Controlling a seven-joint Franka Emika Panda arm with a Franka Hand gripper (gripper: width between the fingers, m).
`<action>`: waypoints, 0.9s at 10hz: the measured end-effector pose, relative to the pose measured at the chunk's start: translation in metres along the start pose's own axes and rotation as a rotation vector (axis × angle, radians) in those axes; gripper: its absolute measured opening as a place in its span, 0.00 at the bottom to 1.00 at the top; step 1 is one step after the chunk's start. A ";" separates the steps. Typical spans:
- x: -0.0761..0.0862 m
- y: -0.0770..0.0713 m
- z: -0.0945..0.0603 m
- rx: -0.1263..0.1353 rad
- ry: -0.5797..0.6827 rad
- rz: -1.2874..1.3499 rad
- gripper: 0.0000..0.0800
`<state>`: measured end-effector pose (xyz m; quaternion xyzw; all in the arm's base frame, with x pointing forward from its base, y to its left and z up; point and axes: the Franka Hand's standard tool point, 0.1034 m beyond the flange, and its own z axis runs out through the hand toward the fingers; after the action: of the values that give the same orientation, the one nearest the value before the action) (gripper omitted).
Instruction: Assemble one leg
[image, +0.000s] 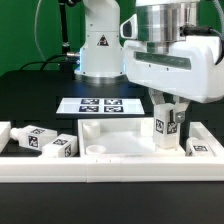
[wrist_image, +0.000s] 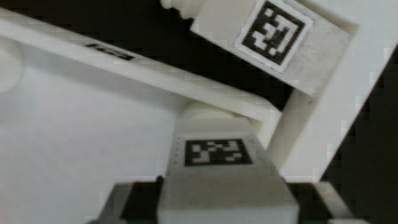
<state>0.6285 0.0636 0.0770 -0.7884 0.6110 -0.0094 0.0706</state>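
Gripper (image: 168, 106) clenched on one leg (image: 167, 131), held upright at the tabletop (image: 115, 153) corner on the exterior view's right; seating unclear, so probably fastening and release are left; spare legs (image: 58, 147) lie unused.

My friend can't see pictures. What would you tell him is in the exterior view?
A robot arm's pincer grips a small white leg upright on the white tabletop, near its edge on the exterior view's right. Two other legs lie at the exterior view's left, a third beside the held one, and the marker board lies behind on the black table.
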 end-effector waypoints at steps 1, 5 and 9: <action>0.001 0.000 0.000 0.035 -0.003 0.128 0.36; -0.001 -0.001 0.001 0.068 -0.033 0.414 0.36; -0.002 -0.002 0.001 0.048 -0.032 0.240 0.78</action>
<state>0.6297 0.0660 0.0760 -0.7077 0.6994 -0.0030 0.0998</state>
